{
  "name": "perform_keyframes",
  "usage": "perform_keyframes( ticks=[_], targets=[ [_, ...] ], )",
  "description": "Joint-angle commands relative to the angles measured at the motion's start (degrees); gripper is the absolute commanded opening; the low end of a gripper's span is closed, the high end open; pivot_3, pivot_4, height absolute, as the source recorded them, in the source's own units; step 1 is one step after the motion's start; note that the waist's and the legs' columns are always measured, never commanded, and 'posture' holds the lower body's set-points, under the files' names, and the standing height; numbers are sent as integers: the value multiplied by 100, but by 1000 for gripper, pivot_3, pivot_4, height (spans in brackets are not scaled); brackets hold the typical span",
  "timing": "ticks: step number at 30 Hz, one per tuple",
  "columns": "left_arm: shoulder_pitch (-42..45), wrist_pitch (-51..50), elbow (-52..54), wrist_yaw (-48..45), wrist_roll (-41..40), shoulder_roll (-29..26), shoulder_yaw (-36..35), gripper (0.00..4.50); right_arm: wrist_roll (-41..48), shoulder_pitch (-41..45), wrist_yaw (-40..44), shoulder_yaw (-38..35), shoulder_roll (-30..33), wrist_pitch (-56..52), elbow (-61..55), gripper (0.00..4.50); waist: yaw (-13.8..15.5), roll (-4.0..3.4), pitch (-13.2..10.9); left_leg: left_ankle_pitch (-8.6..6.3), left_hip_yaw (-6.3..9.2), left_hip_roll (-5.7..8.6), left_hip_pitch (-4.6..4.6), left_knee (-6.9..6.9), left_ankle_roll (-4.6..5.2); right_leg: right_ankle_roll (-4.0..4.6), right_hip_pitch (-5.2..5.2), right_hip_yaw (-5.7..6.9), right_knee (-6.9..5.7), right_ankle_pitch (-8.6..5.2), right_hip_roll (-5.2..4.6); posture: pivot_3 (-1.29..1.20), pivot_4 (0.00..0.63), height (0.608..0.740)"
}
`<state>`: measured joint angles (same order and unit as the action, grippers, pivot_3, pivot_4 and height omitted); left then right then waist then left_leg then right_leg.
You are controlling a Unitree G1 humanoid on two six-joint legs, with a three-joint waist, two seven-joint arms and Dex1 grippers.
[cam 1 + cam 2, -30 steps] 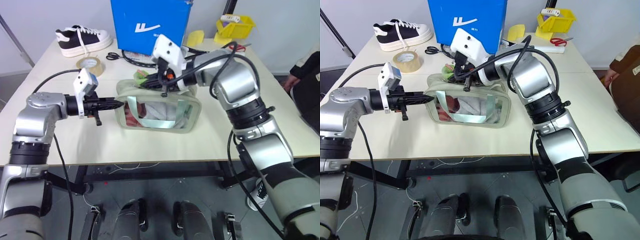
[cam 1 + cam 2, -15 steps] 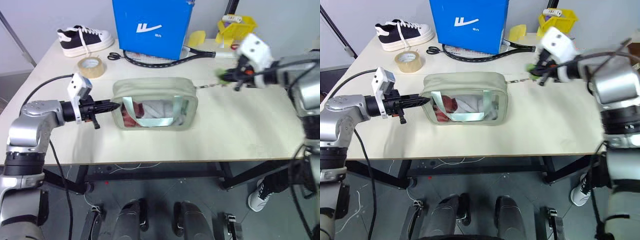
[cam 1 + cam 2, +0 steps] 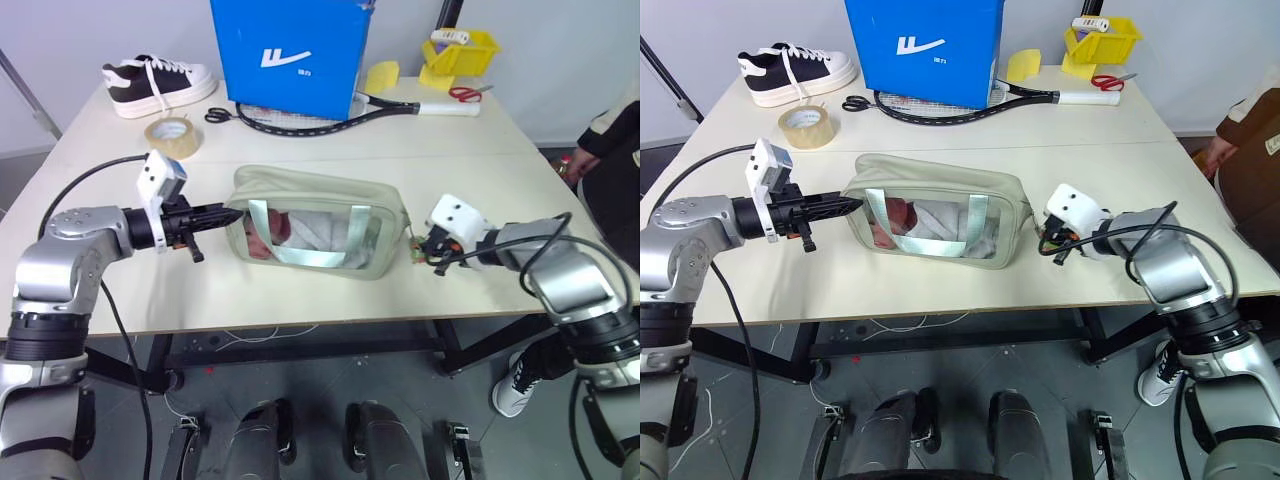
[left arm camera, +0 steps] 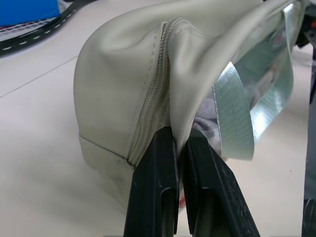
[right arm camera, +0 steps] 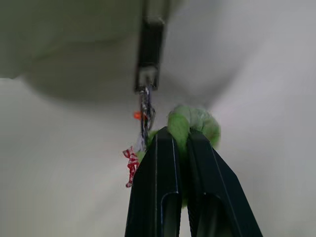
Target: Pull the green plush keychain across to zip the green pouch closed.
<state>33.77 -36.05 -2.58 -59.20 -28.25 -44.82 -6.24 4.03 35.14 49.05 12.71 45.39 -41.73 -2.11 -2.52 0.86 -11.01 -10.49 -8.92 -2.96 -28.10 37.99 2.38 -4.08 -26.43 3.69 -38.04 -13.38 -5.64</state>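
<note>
The green pouch (image 3: 318, 236) lies on the table's middle, its clear window facing me with white and red contents inside. My left gripper (image 3: 231, 213) is shut on the fabric at the pouch's left end (image 4: 123, 89), beside the zipper, whose teeth are closed there. At the pouch's right end, low over the table, my right gripper (image 3: 424, 251) is shut on the green plush keychain (image 5: 196, 121). The keychain hangs by a short metal chain from the zipper pull (image 5: 149, 52).
A blue box (image 3: 290, 50) stands behind the pouch, with a racket (image 3: 330, 118) and black scissors (image 3: 222, 114) at its foot. A shoe (image 3: 155, 80) and a tape roll (image 3: 170, 131) lie back left. A yellow bin (image 3: 458, 50) stands back right. A person (image 3: 612, 150) is at the right edge.
My right gripper has carried the keychain from the pouch's top across to the right and down to its right end. The pouch's top has closed. My left gripper has kept its hold.
</note>
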Motion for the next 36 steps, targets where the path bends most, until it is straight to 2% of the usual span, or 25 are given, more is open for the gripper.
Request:
perform_keyframes(
  ticks=[1,7,11,13,16,17,20,25,31,36],
  targets=[
    [-36,-64,159,149,-90,-131,-328,0,-200,49,-224,3,-101,39,225,55,4,0,0,-1,1,0,4,0,1,0,5,0,1,0,0,0,150,716],
    [-111,-119,296,209,-176,-149,-342,0,-188,519,-382,-309,-137,68,718,55,3,0,0,-2,0,1,5,-1,0,2,3,-1,2,0,-5,0,150,716],
    [-177,-221,498,268,-276,-126,-371,0,411,828,-102,-922,-55,-363,519,1612,4,-1,-1,-1,0,1,-1,-5,-1,2,-3,-1,2,0,-6,0,150,716],
    [-212,-281,606,284,-335,-108,-366,0,654,950,-11,-1186,-2,-571,421,2540,6,-1,-1,-1,0,1,-2,-5,-1,2,-3,-1,2,0,-6,0,150,716],
    [-228,-391,724,279,-431,-89,-350,0,1052,1035,243,-1572,172,-701,227,4223,22,-1,-1,-2,1,1,-3,-5,0,2,-3,-1,3,0,-6,0,150,716],
    [-202,-473,726,302,-493,-83,-392,0,1196,1040,351,-1685,239,-734,152,4448,31,-1,-1,-2,2,1,-3,-5,0,2,-2,0,5,0,-7,0,150,716],
    [-143,-653,752,252,-671,-183,-496,1151,1498,1002,584,-1885,410,-736,-38,4500,37,-1,-1,-4,2,3,-5,-5,2,2,-3,0,7,0,-10,0,150,716],
    [-282,-352,857,-228,-618,-732,-557,3695,2019,756,1089,-2070,634,-607,-464,4500,20,-1,-1,-4,2,2,-5,-11,2,3,-7,0,9,-1,-13,0,150,716],
    [-121,-258,444,-1206,-893,-1524,-901,3695,2543,344,1782,-2278,1004,-345,-909,4500,16,-3,-1,-4,-1,5,-7,-26,0,3,-16,0,19,-1,-19,0,150,716],
    [43,-146,207,-1435,-811,-1716,-796,3695,2737,179,2016,-2336,1271,-255,-1040,4500,48,-4,-2,-3,-9,8,11,-83,-2,50,-14,28,102,28,-33,0,150,716]
  ],
)
